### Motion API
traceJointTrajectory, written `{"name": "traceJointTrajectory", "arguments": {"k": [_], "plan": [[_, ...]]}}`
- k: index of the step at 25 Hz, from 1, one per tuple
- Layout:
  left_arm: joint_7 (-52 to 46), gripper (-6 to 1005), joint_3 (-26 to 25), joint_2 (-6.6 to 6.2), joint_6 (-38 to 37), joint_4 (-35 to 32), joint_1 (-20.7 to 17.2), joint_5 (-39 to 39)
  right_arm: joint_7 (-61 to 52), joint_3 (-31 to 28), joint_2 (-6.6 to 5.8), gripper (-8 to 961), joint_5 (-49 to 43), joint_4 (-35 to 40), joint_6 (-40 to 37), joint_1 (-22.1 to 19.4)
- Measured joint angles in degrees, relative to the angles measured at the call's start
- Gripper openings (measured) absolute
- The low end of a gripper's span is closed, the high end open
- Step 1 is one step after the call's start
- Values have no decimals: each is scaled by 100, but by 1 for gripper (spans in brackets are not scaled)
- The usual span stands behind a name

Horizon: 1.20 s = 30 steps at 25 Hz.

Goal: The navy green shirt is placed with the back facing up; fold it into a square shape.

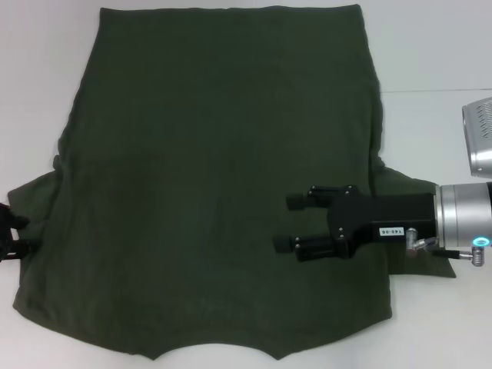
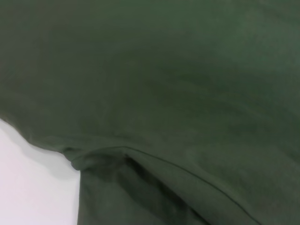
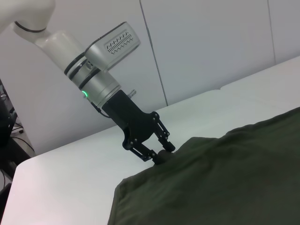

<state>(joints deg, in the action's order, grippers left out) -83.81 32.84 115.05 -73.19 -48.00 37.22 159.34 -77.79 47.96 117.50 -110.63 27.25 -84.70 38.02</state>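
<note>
The navy green shirt (image 1: 223, 177) lies spread flat on the white table, hem toward the far side and collar at the near edge. My right gripper (image 1: 289, 223) hovers over the shirt's right half, pointing left, open, with nothing between its fingers. My left gripper (image 1: 9, 231) sits at the picture's left edge against the shirt's left sleeve. In the right wrist view, the left gripper (image 3: 161, 152) has its fingers part open on the sleeve edge of the shirt (image 3: 225, 178), which rises slightly there. The left wrist view is filled by the shirt (image 2: 164, 93) close up, showing a seam fold.
The white table (image 1: 438, 138) shows bare on the right and left of the shirt. The right sleeve (image 1: 415, 231) lies under my right arm. A pale wall stands behind the table in the right wrist view.
</note>
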Motion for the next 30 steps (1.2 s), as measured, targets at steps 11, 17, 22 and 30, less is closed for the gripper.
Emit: {"name": "traceJointTrajectory", "arguments": {"k": [11, 17, 22, 30], "plan": [[-65, 351, 17, -40, 61, 123, 109, 117, -5, -14, 22, 909, -2, 0, 22, 0], [-140, 251, 7, -85, 244, 350, 199, 269, -7, -25, 20, 909, -2, 0, 24, -3], [-148, 100, -1, -103, 211, 353, 223, 273, -9, -36, 13, 909, 8, 0, 24, -5], [-192, 28, 21, -106, 200, 353, 239, 282, -9, -43, -2, 909, 5, 0, 24, 19]]}}
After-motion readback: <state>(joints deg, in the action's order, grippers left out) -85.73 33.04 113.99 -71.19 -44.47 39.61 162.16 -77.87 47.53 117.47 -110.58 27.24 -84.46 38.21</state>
